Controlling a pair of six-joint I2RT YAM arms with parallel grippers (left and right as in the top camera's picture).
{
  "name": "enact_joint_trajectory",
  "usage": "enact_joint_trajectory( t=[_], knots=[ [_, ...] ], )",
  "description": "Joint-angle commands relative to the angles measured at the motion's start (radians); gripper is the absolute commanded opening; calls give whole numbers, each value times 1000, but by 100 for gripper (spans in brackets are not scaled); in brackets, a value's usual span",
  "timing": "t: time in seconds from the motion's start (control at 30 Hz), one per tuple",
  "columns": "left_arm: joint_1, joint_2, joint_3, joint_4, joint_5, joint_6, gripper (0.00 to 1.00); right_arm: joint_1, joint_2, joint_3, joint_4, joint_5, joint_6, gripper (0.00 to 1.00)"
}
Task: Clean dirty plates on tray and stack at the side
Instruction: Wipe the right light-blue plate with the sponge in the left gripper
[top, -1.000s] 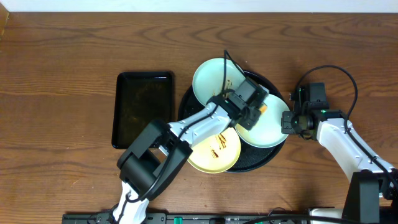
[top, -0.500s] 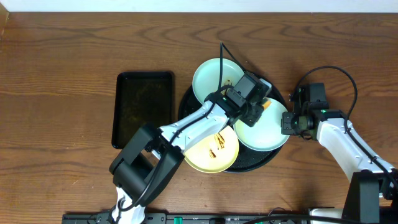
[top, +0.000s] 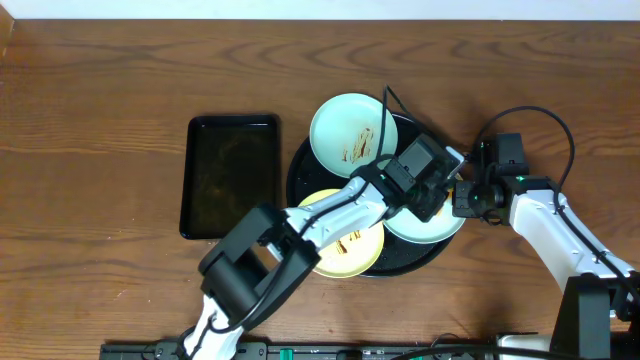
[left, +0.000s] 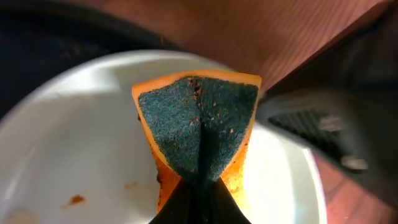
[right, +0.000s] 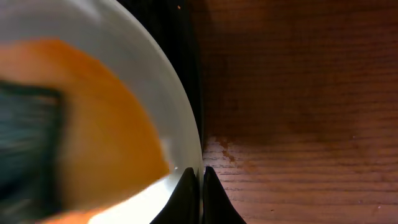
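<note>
Overhead shot first: the round black tray (top: 424, 258) sits mid-table with all three plates on it. The mint plate (top: 345, 135) is at the far-left side and hangs over the rim, with brown streaks in the middle. The yellow plate (top: 350, 250) is at the near-left, also streaked, and partly hidden under the left arm. The whitish plate (top: 425, 222) is on the right side of the tray, and that's the one both arms are on.

The left gripper (top: 432, 185) is right over the whitish plate. In the left wrist cam its fingers are pinched tight on a sponge (left: 198, 127), orange with a dark green scrubby face, folded up between them. The sponge is right down at the plate's inner surface (left: 74, 149), near the rim on the right gripper's side, though I can't tell if it's actually touching. There are a couple of small brown spots on the plate by the bottom-left of that view.

The right gripper (top: 462, 195) comes in from the right edge of the tray. In the right wrist cam its fingertips (right: 200, 186) are squeezed nearly together on the whitish plate's rim (right: 184, 118), so it's gripping that edge. The sponge shows up there as an orange blur (right: 93, 118) just inside the rim.

A rectangular black tray (top: 230, 175) sits off to the left on the wooden table (top: 100, 120), almost touching the round one.
</note>
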Motion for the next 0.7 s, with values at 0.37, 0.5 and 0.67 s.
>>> enact_joint_trajectory(
  t=[0.37,0.5,0.67],
  knots=[
    [92,51,20,-164,-224,-3,8,0,6,-5,-26,38,-4,1],
    [104,45,21,-257,-224,-3,7,0,7,-5,-29,38,-4,1],
    [114,-1,21,-299,-243,-2,7,0,7,-5,-41,38,-4,1]
  ],
)
